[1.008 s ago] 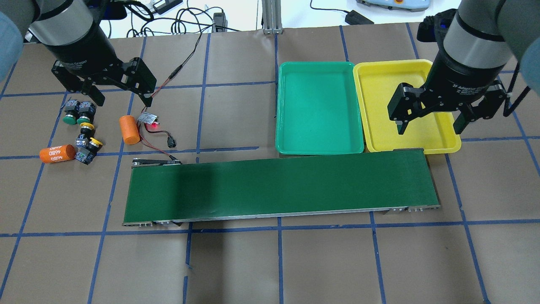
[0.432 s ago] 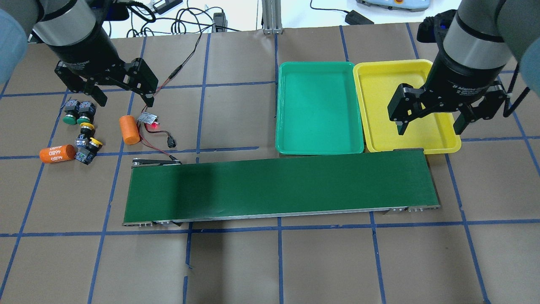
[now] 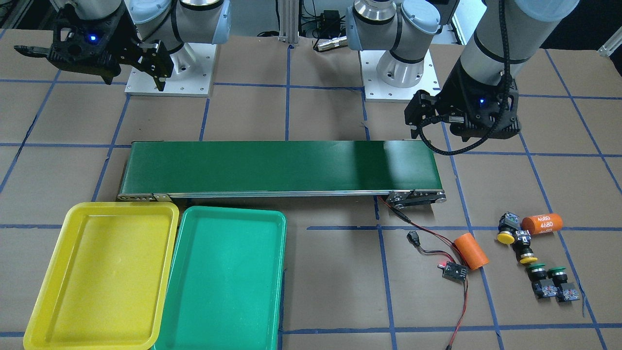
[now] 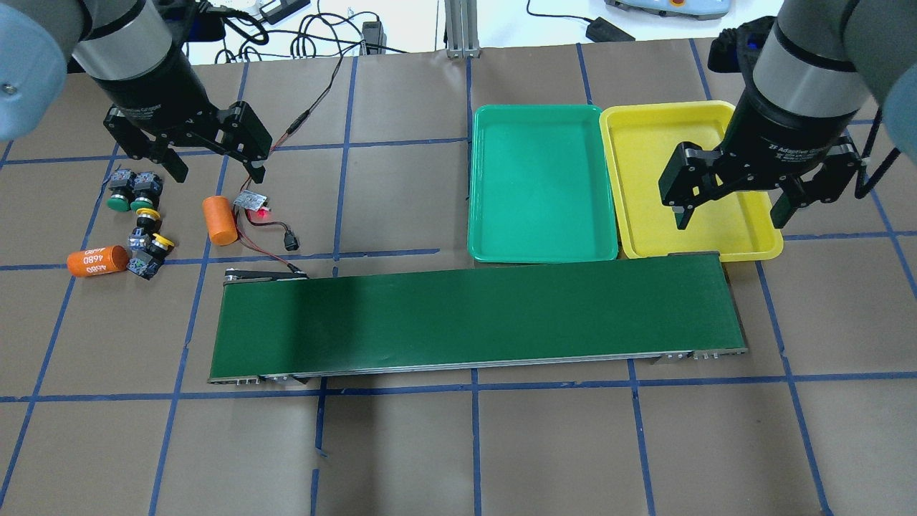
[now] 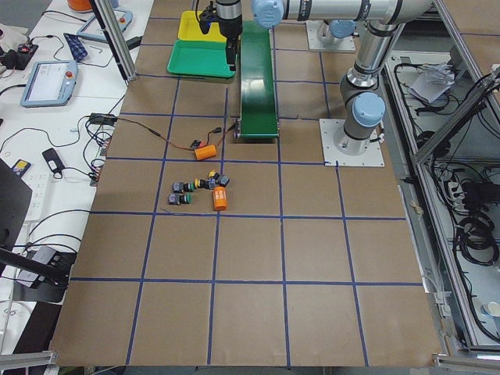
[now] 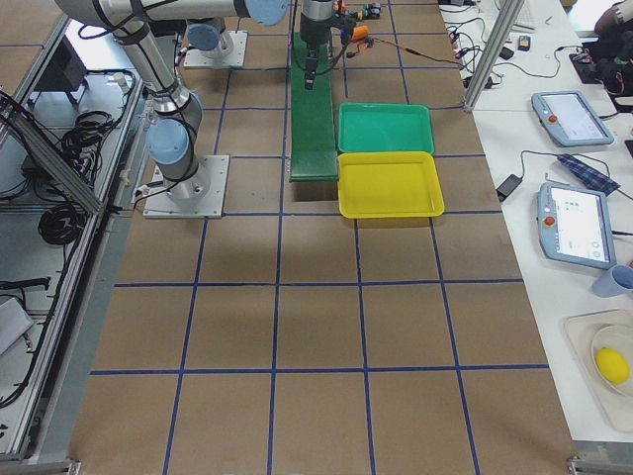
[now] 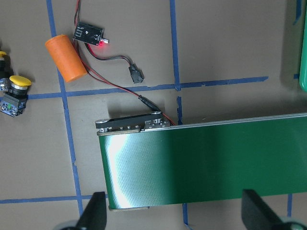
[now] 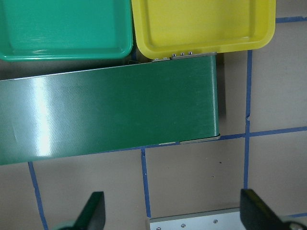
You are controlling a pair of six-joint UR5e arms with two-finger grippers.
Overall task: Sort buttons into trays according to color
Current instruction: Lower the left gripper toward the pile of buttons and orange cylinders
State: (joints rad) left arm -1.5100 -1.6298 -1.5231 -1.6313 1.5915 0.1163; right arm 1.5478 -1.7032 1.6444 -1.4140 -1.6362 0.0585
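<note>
Four buttons lie at the table's left: two green-capped [image 4: 118, 193] [image 4: 145, 192] and two yellow-capped [image 4: 147, 217] [image 4: 159, 247]. They also show in the front view, with a yellow one [image 3: 505, 234] and a green one [image 3: 537, 276]. Two yellow buttons show in the left wrist view. The green tray [image 4: 541, 183] and the yellow tray [image 4: 645, 179] stand side by side at the back right, both with nothing in them. My left gripper [image 4: 216, 172] is open and empty, hovering just right of the buttons. My right gripper [image 4: 729, 218] is open and empty high over the belt's right end.
A long dark green conveyor belt [image 4: 473, 315] runs across the middle, in front of the trays. Two orange cylinders [image 4: 220, 220] [image 4: 97, 260] lie by the buttons. A small circuit board with a red light [image 4: 252, 203] and its wires lie at the belt's left end.
My left gripper has moved slightly lower, still open. The right arm and the buttons have not moved.
</note>
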